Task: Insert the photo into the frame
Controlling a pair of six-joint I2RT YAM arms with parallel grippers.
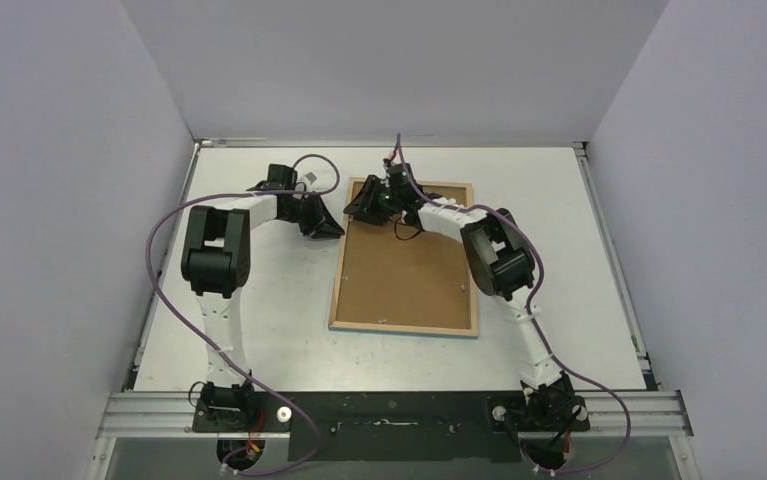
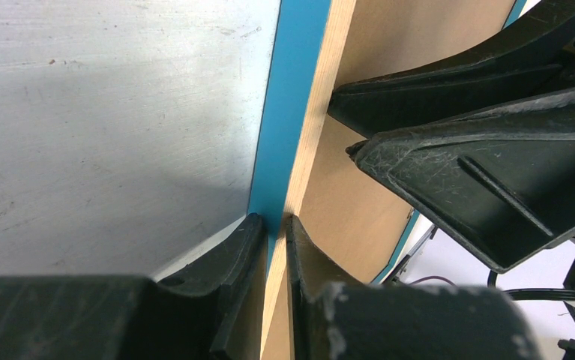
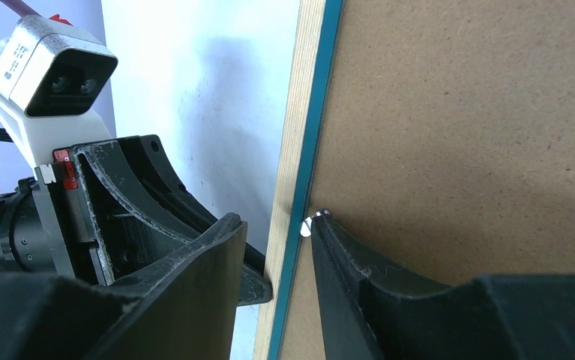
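The frame [image 1: 405, 328] lies back side up on the table, with the brown backing board [image 1: 409, 265] set in it. The photo is hidden. My left gripper [image 1: 334, 228] is shut on the frame's left edge near the far corner. In the left wrist view its fingers [image 2: 248, 247] pinch the edge's turquoise outer side and its inner side. My right gripper [image 1: 364, 205] is open at the same corner. In the right wrist view it [image 3: 275, 221] straddles the frame's edge [image 3: 310, 90], with one fingertip on a small metal tab [image 3: 306, 227] at the board's rim [image 3: 479, 135].
The two grippers are very close together at the frame's far left corner. The left gripper's body and camera [image 3: 44, 67] fill the left of the right wrist view. Grey walls enclose the white table [image 1: 259, 320] on three sides.
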